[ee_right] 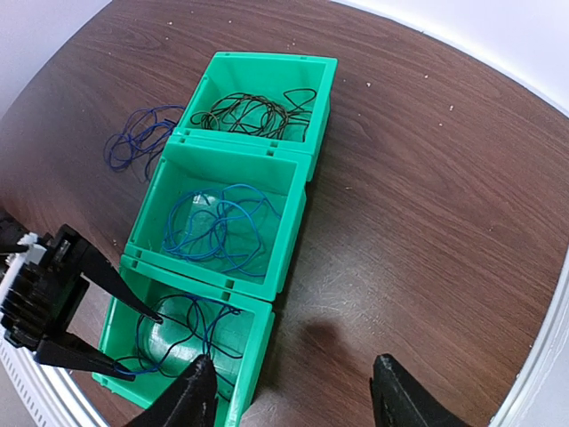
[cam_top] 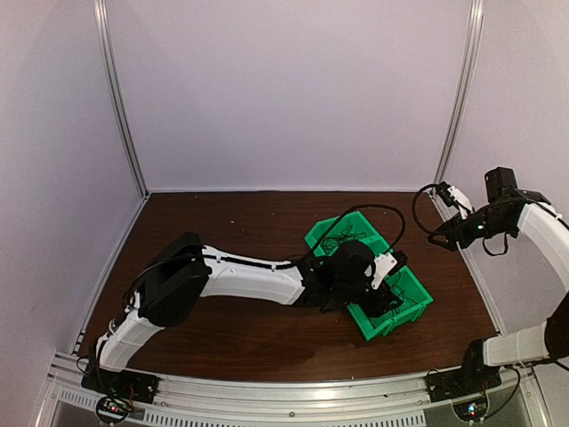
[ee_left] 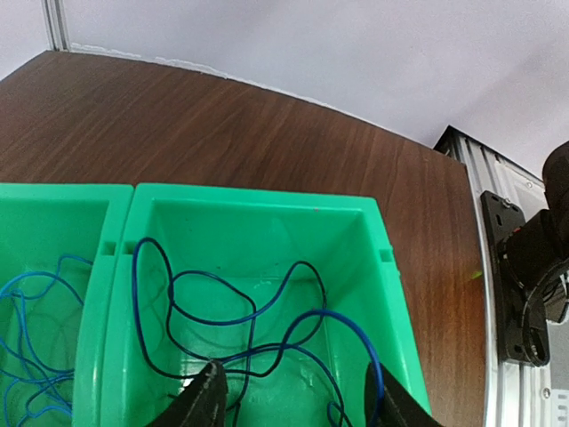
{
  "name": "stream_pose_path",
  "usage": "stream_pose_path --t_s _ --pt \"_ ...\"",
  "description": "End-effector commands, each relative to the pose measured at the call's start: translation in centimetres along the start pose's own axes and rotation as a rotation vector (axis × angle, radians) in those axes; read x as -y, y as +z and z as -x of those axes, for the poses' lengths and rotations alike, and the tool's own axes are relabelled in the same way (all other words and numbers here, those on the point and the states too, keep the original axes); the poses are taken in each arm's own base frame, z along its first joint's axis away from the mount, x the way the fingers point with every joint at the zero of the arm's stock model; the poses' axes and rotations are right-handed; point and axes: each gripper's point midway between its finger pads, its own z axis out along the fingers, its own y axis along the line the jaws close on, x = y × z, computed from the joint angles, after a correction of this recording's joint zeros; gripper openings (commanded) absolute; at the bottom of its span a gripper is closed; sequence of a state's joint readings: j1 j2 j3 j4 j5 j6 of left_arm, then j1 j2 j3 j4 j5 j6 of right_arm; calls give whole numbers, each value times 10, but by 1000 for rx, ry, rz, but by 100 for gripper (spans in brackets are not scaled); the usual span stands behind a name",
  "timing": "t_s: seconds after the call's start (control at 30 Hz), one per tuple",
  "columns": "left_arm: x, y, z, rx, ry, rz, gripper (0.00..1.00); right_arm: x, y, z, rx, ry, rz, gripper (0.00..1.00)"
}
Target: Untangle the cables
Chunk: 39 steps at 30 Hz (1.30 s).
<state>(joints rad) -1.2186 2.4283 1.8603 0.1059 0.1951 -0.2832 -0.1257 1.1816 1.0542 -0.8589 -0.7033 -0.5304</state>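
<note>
Three green bins stand in a row. The far bin (ee_right: 262, 71) holds black cables (ee_right: 253, 111) and the middle bin (ee_right: 284, 240) holds light blue cables (ee_right: 218, 227). In the near bin (ee_right: 253, 351) (ee_left: 391, 294) lie dark blue and black cables (ee_left: 240, 316) (ee_right: 191, 325) in loose loops. My left gripper (ee_left: 298, 405) (ee_right: 116, 325) (cam_top: 389, 294) hangs open inside this bin, one loop running past its right finger and nothing pinched. My right gripper (ee_right: 293, 400) is open, high above the bare table beside the bins. A small pile of dark blue cables (ee_right: 138, 138) lies on the table.
The brown table (cam_top: 231, 222) is walled in white on three sides. A metal rail (cam_top: 293, 400) runs along its near edge. My right arm (cam_top: 524, 218) is raised at the far right, away from the bins (cam_top: 324, 233).
</note>
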Motion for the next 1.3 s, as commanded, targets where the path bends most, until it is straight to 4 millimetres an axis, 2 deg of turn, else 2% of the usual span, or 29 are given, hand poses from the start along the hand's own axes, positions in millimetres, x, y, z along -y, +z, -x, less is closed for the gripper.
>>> stream_pose_path --t_s 0.0,0.2,0.27,0.47,0.53,0.6,0.7,0.73,0.8,0.9,1.03,1.2,1.27 --pt "15 -46 56 60 110 -15 56 -12 -8 7 16 -38 23 60" --pt "35 -89 76 81 190 -57 59 -17 -10 18 23 -60 35 60" --pt "34 -101 76 70 196 -33 61 -21 -11 24 33 -69 50 60" --pt "6 -162 56 65 123 128 60 -44 -7 43 71 -131 124 59" --pt "-12 -181 46 42 62 186 59 -67 4 54 82 -191 180 56" --pt "-36 -199 27 -8 -11 261 57 -86 15 62 82 -238 222 50" --pt "-72 -231 1 -17 -109 391 54 -111 37 76 74 -317 258 46" --pt "-83 -240 -18 -30 -154 428 53 -118 46 80 68 -347 265 45" --pt "-98 -263 -28 18 -230 476 52 -130 71 83 33 -403 270 44" --pt "-119 -289 -47 68 -331 553 54 -155 115 75 -57 -528 283 44" --pt "-148 -315 -64 88 -441 635 63 -184 171 68 -165 -670 292 45" --pt "-165 -336 -77 128 -532 684 67 -212 221 66 -193 -764 288 54" --pt "-167 -343 -79 144 -545 701 67 -216 237 67 -199 -784 263 56"
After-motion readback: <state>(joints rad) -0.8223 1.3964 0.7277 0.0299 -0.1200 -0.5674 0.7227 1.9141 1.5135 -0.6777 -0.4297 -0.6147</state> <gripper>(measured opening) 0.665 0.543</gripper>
